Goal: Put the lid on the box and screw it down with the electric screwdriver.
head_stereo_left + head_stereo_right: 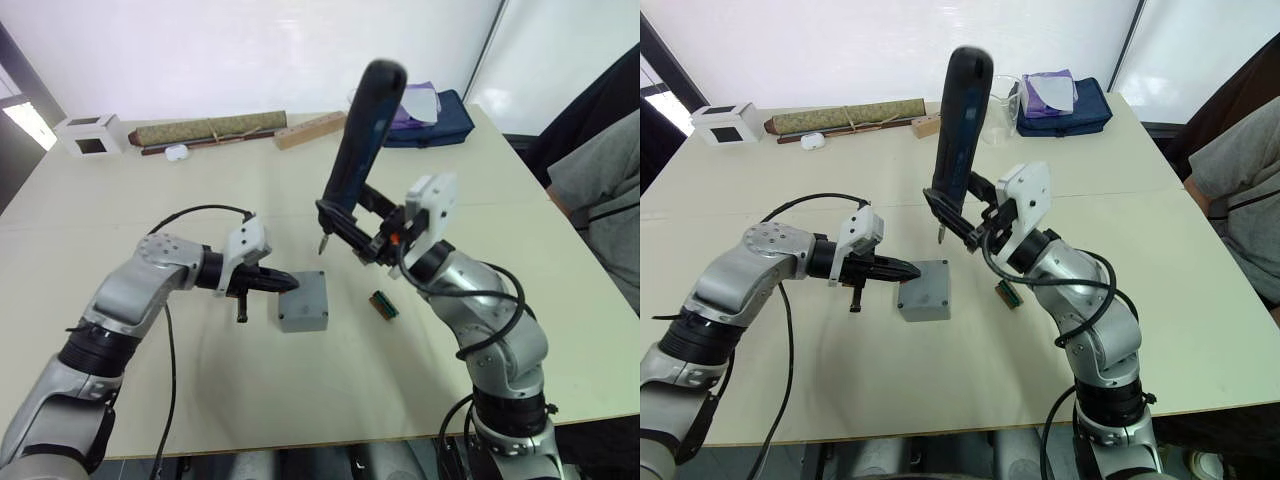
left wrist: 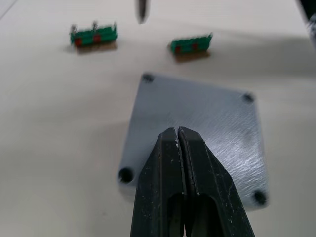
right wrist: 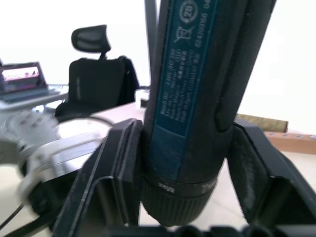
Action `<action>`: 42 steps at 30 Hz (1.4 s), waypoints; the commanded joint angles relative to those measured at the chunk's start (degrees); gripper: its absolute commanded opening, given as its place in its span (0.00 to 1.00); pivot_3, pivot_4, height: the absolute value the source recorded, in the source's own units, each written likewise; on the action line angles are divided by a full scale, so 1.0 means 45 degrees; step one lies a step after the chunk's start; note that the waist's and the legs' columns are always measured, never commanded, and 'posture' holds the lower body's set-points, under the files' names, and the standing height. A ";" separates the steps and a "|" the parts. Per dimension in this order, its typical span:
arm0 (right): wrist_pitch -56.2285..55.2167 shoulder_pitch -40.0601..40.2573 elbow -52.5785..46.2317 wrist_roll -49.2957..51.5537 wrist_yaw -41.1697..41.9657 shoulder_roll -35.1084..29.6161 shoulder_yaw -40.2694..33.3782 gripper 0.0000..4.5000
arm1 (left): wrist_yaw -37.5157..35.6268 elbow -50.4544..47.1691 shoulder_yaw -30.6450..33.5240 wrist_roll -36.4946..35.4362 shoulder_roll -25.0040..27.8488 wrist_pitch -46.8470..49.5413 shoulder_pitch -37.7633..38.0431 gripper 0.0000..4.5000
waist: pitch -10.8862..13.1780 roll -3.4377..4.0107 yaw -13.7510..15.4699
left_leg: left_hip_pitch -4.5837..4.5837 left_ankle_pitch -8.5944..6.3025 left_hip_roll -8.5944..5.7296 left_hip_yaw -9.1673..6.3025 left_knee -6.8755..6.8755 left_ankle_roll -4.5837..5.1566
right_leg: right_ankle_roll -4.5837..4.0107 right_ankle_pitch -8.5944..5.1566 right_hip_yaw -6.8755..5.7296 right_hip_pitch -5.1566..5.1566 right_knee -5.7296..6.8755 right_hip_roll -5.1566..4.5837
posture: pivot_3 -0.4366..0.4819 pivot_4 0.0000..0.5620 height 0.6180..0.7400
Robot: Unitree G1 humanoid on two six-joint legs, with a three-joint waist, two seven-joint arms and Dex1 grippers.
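Observation:
The grey box [image 1: 303, 305] sits mid-table with the flat grey lid [image 2: 197, 118] lying on top, dark screw holes at its corners. My left gripper [image 1: 285, 283] is shut, and its joined fingertips [image 2: 177, 136] rest at the lid's left edge. In my right gripper [image 1: 345, 228], shut around its lower end, the dark electric screwdriver [image 1: 362, 140] stands nearly upright. Its thin metal bit [image 1: 322, 245] hangs in the air just beyond the box's far side, not touching it.
A green connector [image 1: 383, 305] lies right of the box; the left wrist view shows two green connectors [image 2: 93, 37]. Along the far edge are a white cube [image 1: 90, 135], a rolled olive mat [image 1: 210, 130], a wooden block [image 1: 310, 130] and a blue bag [image 1: 430, 120]. A person [image 1: 600, 190] sits at the right.

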 commanded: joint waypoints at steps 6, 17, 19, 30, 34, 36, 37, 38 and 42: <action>-0.1771 0.0442 0.0388 -0.0993 0.0004 0.0081 0.0771 0.47 | -0.0031 0.0951 -0.0488 0.0955 -0.0465 -0.0631 -0.0053 0.00 | -0.0010 -0.0011 0.0025 | 0.0027 0.0000 0.0000 -0.0001 0.0004 0.0000 | 0.0000 0.0000 -0.0001 0.0031 -0.0001 0.0000 | 0.48 0.27 1.00; -0.2205 0.1003 0.1093 -0.1796 0.0156 -0.0416 0.1230 0.47 | -0.0191 0.0516 -0.0512 0.0996 -0.0502 -0.0347 0.0042 0.00 | -0.0031 -0.0022 0.0007 | 0.0081 -0.0001 0.0001 -0.0002 0.0003 0.0001 | 0.0000 -0.0001 0.0000 0.0083 0.0001 0.0003 | 0.48 0.27 1.00; -0.1893 0.0963 0.1111 -0.1692 0.0224 -0.0525 0.1200 0.47 | -0.0206 0.0517 -0.0540 0.1029 -0.0543 -0.0340 0.0044 0.00 | -0.0049 -0.0033 0.0012 | 0.0100 -0.0001 0.0000 -0.0003 0.0002 0.0001 | -0.0001 -0.0001 0.0000 0.0103 0.0000 0.0003 | 0.48 0.27 1.00; -0.1704 0.0623 0.1443 -0.1822 0.0167 -0.0815 0.0904 0.47 | -0.0288 0.0669 -0.0604 0.1204 -0.0710 -0.0624 0.0217 0.00 | -0.0063 -0.0039 0.0037 | 0.0231 -0.0005 0.0001 -0.0004 -0.0015 0.0006 | 0.0001 -0.0012 -0.0001 0.0242 -0.0026 0.0002 | 0.48 0.27 1.00; -0.1630 0.0531 0.1569 -0.1811 0.0200 -0.0997 0.0805 0.47 | -0.0332 0.0786 -0.0633 0.1265 -0.0758 -0.0725 0.0229 0.00 | -0.0069 -0.0041 0.0057 | 0.0233 -0.0005 0.0001 -0.0004 -0.0015 0.0006 | 0.0001 -0.0012 -0.0002 0.0246 -0.0029 0.0000 | 0.48 0.27 1.00; -0.1572 0.0510 0.1622 -0.1782 0.0214 -0.1075 0.0729 0.47 | -0.0349 0.0811 -0.0653 0.1279 -0.0771 -0.0760 0.0247 0.00 | -0.0070 -0.0042 0.0065 | 0.0233 -0.0005 0.0001 -0.0005 -0.0015 0.0006 | 0.0001 -0.0012 -0.0002 0.0247 -0.0030 -0.0001 | 0.48 0.27 1.00; -0.1539 0.0520 0.1613 -0.1750 0.0216 -0.1092 0.0716 0.47 | -0.0348 0.0801 -0.0660 0.1280 -0.0772 -0.0764 0.0259 0.00 | -0.0071 -0.0042 0.0071 | 0.0233 -0.0005 0.0001 -0.0006 -0.0015 0.0006 | 0.0001 -0.0012 -0.0002 0.0248 -0.0031 0.0000 | 0.48 0.27 1.00; -0.1465 0.0555 0.1577 -0.1706 0.0274 -0.1131 0.0776 0.47 | -0.0345 0.0781 -0.0670 0.1278 -0.0780 -0.0760 0.0275 0.00 | -0.0071 -0.0041 0.0078 | 0.0233 -0.0005 0.0001 -0.0006 -0.0015 0.0006 | 0.0001 -0.0012 -0.0002 0.0249 -0.0032 -0.0001 | 0.48 0.27 1.00; -0.0972 0.0652 0.1400 -0.1563 0.0385 -0.1152 0.1157 0.47 | -0.0311 0.0726 -0.0726 0.1294 -0.0831 -0.0740 0.0344 0.00 | -0.0088 -0.0041 0.0100 | 0.0235 -0.0005 0.0001 -0.0006 -0.0015 0.0006 | 0.0002 -0.0013 -0.0003 0.0252 -0.0036 -0.0001 | 0.48 0.27 1.00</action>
